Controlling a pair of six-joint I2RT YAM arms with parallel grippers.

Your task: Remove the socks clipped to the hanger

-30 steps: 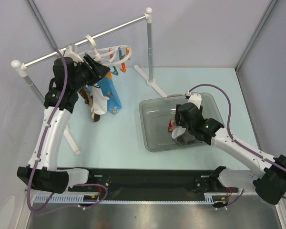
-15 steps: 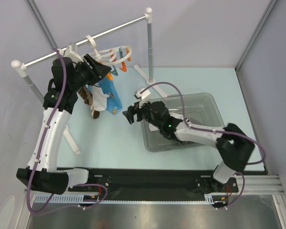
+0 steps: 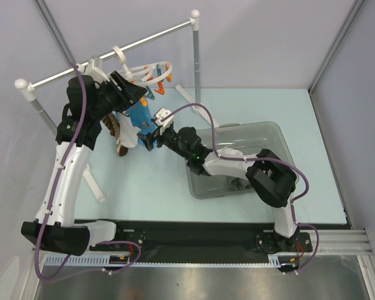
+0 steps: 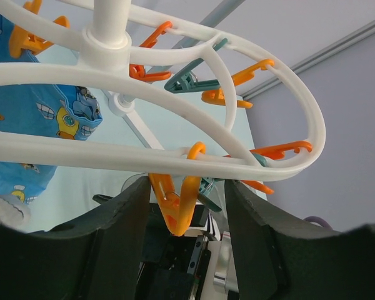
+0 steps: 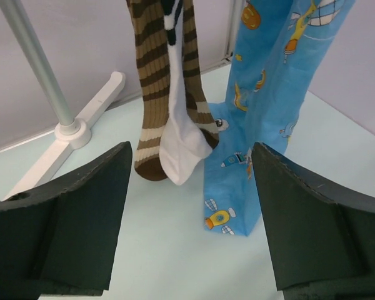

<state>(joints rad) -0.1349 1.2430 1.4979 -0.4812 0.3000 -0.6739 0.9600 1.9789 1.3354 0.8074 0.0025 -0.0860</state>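
**While the left claw minds the hanger, the right one lines up on the socks**

Where the rail (image 3: 112, 56) crosses the upper left of the overhead frame, the hanger (image 3: 151, 70) hangs by its hook. The left claw (image 4: 187, 219) sits half-spread under its ring, either side of an orange clip (image 4: 178, 206); I cannot tell whether it grips.

Just below, the socks (image 3: 120, 140) hang straight down, long axis upright, cuffs up and toes low near the surface (image 3: 144, 187). The brown striped sock (image 5: 151, 94) lies against the white sock (image 5: 181, 144), with the blue cloth (image 5: 262, 125) just to their right.

The right claw (image 3: 147, 140) faces them, spread wide and holding nothing. Further right stands the grey tub (image 3: 275, 140).

This looks like the approach to the next sock. I'd expect it to need a short advance, a pinch on one sock alone, then a downward pull from its clip, clear of the blue cloth.
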